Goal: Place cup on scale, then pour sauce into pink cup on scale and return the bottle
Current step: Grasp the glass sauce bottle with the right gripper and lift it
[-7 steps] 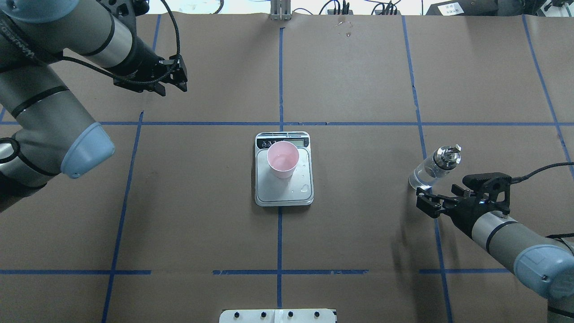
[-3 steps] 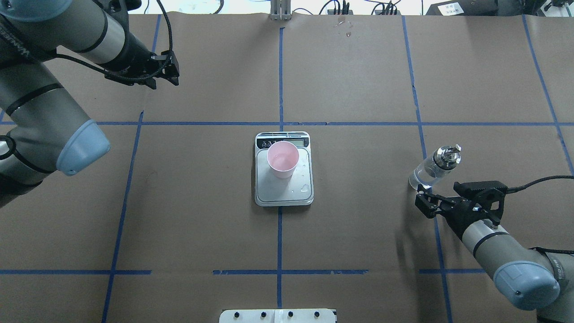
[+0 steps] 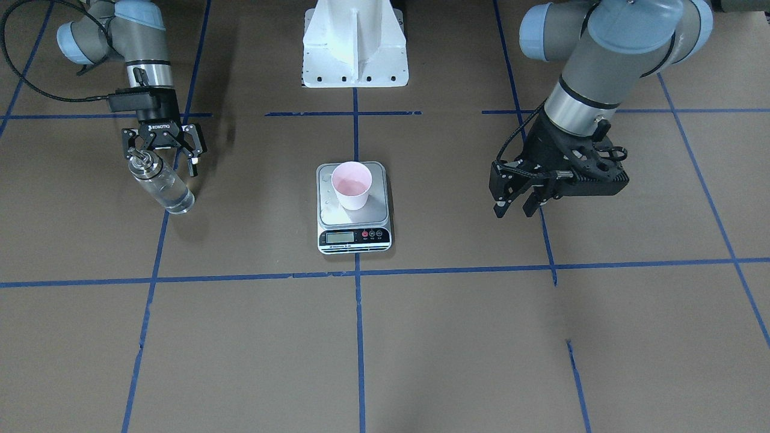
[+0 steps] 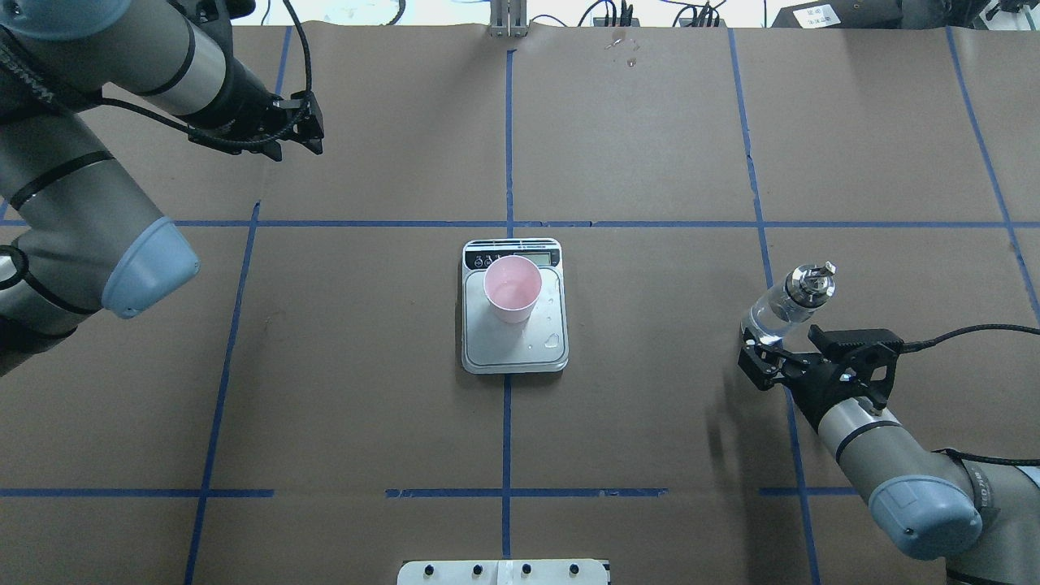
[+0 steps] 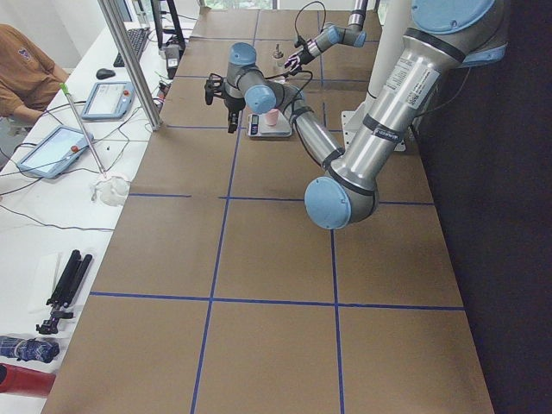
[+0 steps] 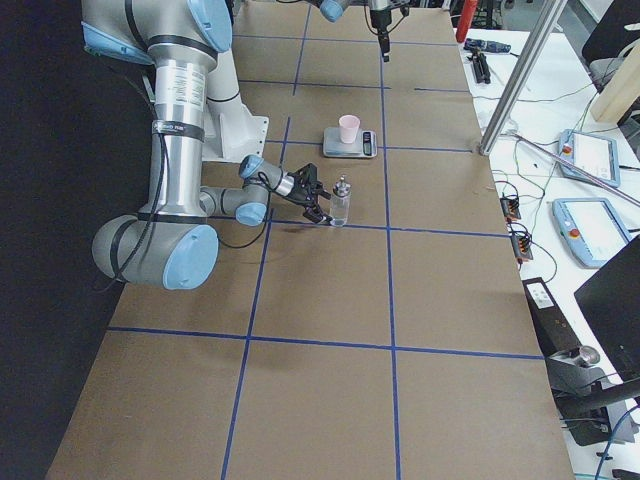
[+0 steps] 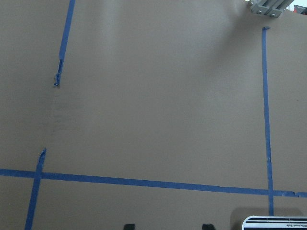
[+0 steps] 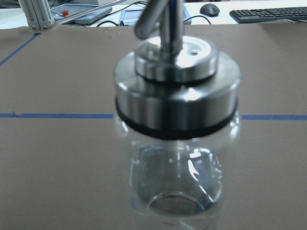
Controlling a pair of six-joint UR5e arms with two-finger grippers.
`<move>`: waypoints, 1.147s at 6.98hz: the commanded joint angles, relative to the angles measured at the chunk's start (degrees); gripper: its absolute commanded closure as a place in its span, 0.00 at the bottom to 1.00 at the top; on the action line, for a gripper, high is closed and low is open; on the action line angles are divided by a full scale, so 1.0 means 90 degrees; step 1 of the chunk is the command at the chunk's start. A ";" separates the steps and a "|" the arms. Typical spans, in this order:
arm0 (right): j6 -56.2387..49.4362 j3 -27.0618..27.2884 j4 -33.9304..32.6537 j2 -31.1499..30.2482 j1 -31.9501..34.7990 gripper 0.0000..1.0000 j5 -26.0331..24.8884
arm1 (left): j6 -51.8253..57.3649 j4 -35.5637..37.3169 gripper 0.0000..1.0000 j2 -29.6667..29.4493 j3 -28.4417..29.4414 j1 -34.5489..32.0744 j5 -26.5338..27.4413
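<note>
Right pincer (image 3: 161, 162) agape — near bottle (image 3: 160, 187).

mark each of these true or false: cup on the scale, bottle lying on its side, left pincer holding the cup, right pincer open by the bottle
1. The cup stands on the scale. True.
2. The bottle lies on its side. False: it stands upright on the table.
3. The left pincer holds the cup. False: it is open and empty, well away from the scale.
4. The right pincer is open right beside the bottle. True.
</note>
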 commanded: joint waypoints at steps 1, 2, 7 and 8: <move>0.0012 -0.0190 0.0020 0.0103 -0.0006 0.01 -0.0286 | 0.0000 0.0011 0.44 0.0000 0.0000 -0.0006 0.0010; 0.0012 -0.0200 0.0020 0.0113 -0.0006 0.01 -0.0326 | 0.0000 0.0011 0.44 0.0000 0.0000 -0.0006 0.0010; 0.0002 -0.0414 0.0020 0.0355 0.0004 0.01 -0.0706 | 0.0000 0.0030 0.44 0.0098 -0.0020 0.0014 0.0157; 0.0012 -0.0589 0.0020 0.0444 0.0004 0.01 -0.0813 | 0.0000 0.0118 0.44 0.0088 -0.0020 0.0023 0.0157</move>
